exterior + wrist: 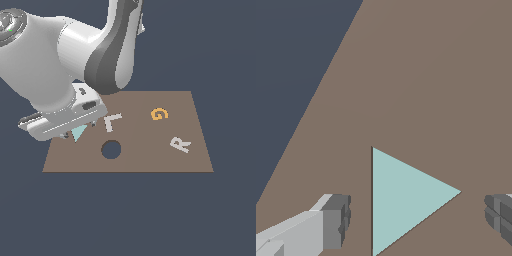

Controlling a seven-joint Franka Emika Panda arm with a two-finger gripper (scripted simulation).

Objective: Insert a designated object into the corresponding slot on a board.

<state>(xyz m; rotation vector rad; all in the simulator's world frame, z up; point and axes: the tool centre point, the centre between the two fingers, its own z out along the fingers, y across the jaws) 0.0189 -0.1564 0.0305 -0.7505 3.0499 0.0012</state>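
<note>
Fingers point(417, 217) spread apart, one pad point(336, 220) on each side of triangle block point(406, 197), not touching it. Triangle block flat on board point(421, 75), seemingly flush with its surface, near board's corner at exterior view's left, beside round hole point(111, 149). White L point(113, 122), orange G point(159, 114), white R point(180, 144) scattered toward exterior view's right.
</note>
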